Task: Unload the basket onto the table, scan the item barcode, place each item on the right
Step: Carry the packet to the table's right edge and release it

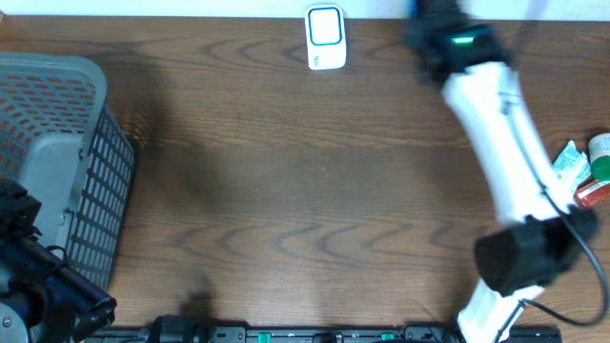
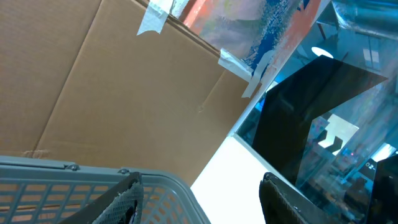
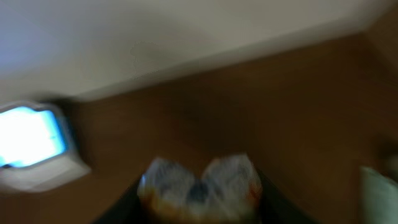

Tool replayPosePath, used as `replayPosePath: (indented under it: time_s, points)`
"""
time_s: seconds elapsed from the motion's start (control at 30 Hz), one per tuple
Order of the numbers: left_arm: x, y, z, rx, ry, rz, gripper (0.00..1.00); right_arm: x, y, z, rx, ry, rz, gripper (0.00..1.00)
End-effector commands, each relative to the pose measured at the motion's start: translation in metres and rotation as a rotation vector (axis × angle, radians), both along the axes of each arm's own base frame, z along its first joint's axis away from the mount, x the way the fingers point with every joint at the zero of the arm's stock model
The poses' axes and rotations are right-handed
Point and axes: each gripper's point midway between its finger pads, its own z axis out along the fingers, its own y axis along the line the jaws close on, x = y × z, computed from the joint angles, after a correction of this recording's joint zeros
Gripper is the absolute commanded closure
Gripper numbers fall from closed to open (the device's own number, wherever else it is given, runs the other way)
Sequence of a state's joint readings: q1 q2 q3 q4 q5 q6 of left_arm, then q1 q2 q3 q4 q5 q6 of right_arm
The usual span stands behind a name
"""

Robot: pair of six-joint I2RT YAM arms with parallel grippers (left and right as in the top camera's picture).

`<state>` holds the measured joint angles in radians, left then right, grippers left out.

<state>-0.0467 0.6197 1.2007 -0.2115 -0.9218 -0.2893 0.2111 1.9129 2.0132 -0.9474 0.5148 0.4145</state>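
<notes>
The item (image 3: 199,186), a crumpled whitish packet with orange edges, sits between the dark fingers of my right gripper (image 3: 199,202), which is shut on it; the view is blurred. The white barcode scanner (image 3: 34,143) glows blue to the left of the item, standing at the table's far edge (image 1: 324,38). In the overhead view my right gripper (image 1: 424,24) hovers just right of the scanner, and the item is hidden there. My left gripper (image 2: 199,202) is open and empty, tilted upward over the grey basket's rim (image 2: 68,171).
A grey mesh basket (image 1: 57,143) stands at the left edge, with the left arm (image 1: 29,276) beside its near corner. More packaged items (image 1: 586,171) lie at the right edge. The white right arm (image 1: 505,133) crosses the right side.
</notes>
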Motion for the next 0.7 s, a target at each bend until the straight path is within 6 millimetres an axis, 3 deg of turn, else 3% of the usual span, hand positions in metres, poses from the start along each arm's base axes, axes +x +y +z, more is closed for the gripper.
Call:
replayPosePath:
  time_s: [0.0, 0.07, 0.2, 0.33, 0.43, 0.47, 0.5, 0.53, 0.6, 0.67]
  points:
    - [-0.001, 0.0, 0.0, -0.003, -0.008, 0.0, 0.39, -0.031, -0.08, -0.053, 0.008, 0.172, -0.292, 0.76]
    - [-0.001, 0.0, 0.0, -0.003, -0.008, 0.0, 0.39, -0.054, -0.112, -0.084, 0.062, 0.286, -0.394, 0.81]
    - [-0.001, 0.0, 0.0, -0.003, -0.008, 0.0, 0.39, -0.083, -0.153, -0.148, 0.17, 0.45, -0.487, 0.8]
    - [-0.001, 0.0, 0.0, -0.003, -0.008, 0.0, 0.39, -0.108, -0.17, -0.205, 0.264, 0.54, -0.542, 0.79]
    - [-0.001, 0.0, 0.0, -0.003, -0.008, 0.0, 0.39, -0.123, -0.184, -0.227, 0.268, 0.56, -0.585, 0.76]
    - [-0.001, 0.0, 0.0, -0.003, -0.008, 0.0, 0.39, -0.128, -0.191, -0.227, 0.259, 0.566, -0.603, 0.68]
    - [-0.001, 0.0, 0.0, -0.003, -0.008, 0.0, 0.39, -0.131, -0.196, -0.226, 0.261, 0.568, -0.618, 0.4]
    - [-0.001, 0.0, 0.0, -0.003, -0.008, 0.0, 0.39, -0.132, -0.2, -0.221, 0.275, 0.565, -0.622, 0.04]
    - [-0.001, 0.0, 0.0, -0.003, -0.008, 0.0, 0.39, -0.13, -0.204, -0.204, 0.326, 0.551, -0.601, 0.01]
    - [-0.001, 0.0, 0.0, -0.003, -0.008, 0.0, 0.39, -0.125, -0.205, -0.174, 0.398, 0.509, -0.565, 0.01]
